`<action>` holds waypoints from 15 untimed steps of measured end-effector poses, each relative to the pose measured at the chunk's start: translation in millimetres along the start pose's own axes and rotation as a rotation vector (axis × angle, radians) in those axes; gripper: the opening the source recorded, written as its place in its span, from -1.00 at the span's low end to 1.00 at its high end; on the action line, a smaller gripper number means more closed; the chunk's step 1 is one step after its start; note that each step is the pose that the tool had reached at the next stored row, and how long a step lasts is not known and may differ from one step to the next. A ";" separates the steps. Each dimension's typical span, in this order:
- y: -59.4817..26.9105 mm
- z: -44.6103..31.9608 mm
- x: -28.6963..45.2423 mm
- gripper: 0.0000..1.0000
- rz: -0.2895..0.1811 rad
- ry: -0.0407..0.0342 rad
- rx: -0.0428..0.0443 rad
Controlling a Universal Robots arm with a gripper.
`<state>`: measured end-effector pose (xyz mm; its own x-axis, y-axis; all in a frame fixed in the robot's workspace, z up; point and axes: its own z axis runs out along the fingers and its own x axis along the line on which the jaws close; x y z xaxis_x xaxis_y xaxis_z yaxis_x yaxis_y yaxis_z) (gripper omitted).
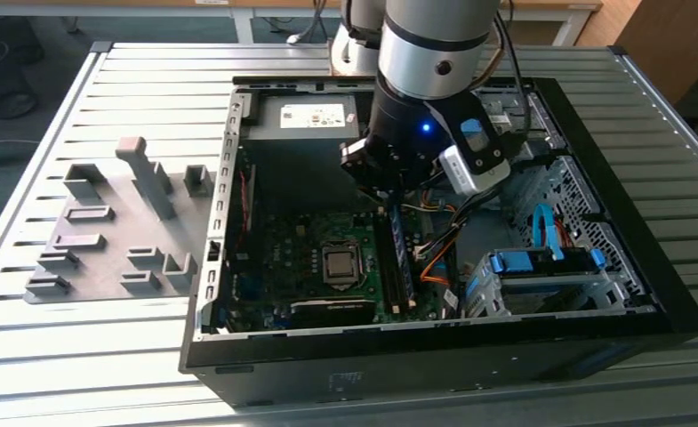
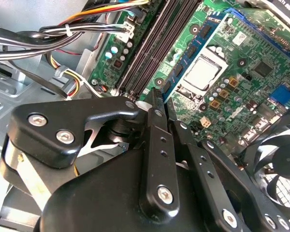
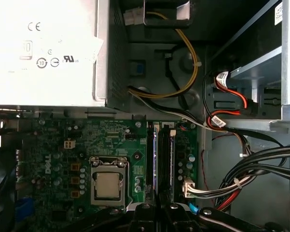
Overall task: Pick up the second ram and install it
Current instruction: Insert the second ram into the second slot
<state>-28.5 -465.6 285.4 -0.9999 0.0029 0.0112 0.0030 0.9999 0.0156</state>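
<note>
The second ram (image 1: 405, 267), a thin bluish strip, is held on edge by my gripper just above the memory slots on the green motherboard (image 1: 289, 249), beside a darker stick; in the first wrist view its pale top edge (image 3: 171, 159) runs along the slot. My gripper (image 1: 384, 197) hangs just above the far end of these slots, inside the open computer case. In the second wrist view the gripper (image 2: 162, 99) has its black fingers (image 2: 157, 125) drawn close together with the ram between them, their tips a little above the board beside the slots.
The processor (image 1: 340, 262) sits left of the slots in the exterior view. Bundled cables (image 1: 444, 258) and a drive cage with blue parts (image 1: 544, 267) crowd the right. The power supply (image 1: 307, 116) lies behind. A grey fixture (image 1: 124, 231) rests on the slatted table outside the case.
</note>
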 end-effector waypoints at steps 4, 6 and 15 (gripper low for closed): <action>-0.3 2.7 0.0 -0.72 0.001 0.0000 0.0001; -0.5 4.2 0.0 -0.72 0.002 0.0000 0.0001; -2.0 11.9 -0.6 -0.72 0.010 -0.0001 -0.0001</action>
<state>-28.0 -467.4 273.5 -0.9999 0.0129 0.0113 0.0131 0.9998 0.0155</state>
